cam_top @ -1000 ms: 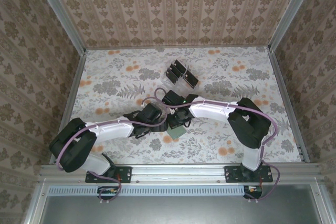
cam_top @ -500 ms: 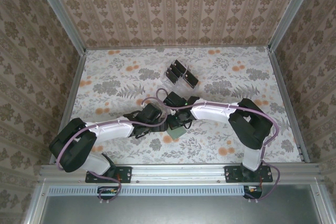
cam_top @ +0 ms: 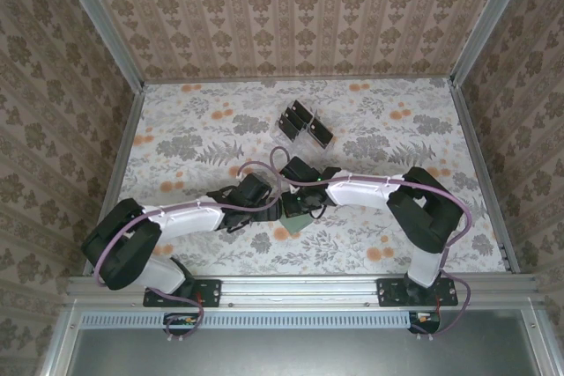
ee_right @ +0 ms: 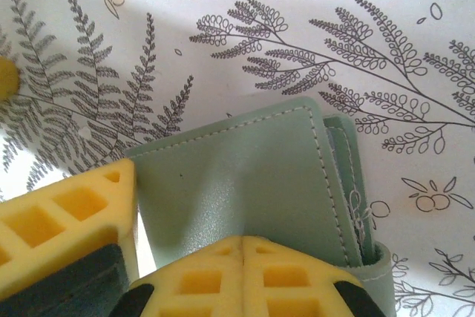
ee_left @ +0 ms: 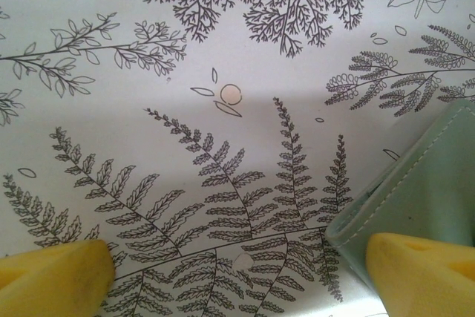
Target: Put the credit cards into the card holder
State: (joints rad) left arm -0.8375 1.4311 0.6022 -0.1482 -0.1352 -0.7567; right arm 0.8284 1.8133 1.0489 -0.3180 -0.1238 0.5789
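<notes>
Both arms are crowded in at the middle of the floral table [cam_top: 194, 138], heads down over the card holder [cam_top: 296, 224]. That grey-green sleeve lies flat on the cloth between the two wrists, nearer the front rail than the back wall. Its stitched face is up, and a second layer peeks out along one side.

The left gripper [ee_left: 237, 276] has its yellow fingers [ee_left: 52, 272] spread as wide as they go. One tip sits over bare fern print, and the other is right at the holder's corner, overlapping its edge. There is nothing between them but tablecloth.

The right gripper [ee_right: 242, 249] has its two pads pressed tight together, seam to seam, low over the holder's broad face. From where I stand I can't tell whether they touch the leather or hang just above it.

Behind the arms, well apart from the holder, the clear rack [cam_top: 306, 127] stands on the cloth. The dark credit cards [cam_top: 296, 117] are upright in its slots.
</notes>
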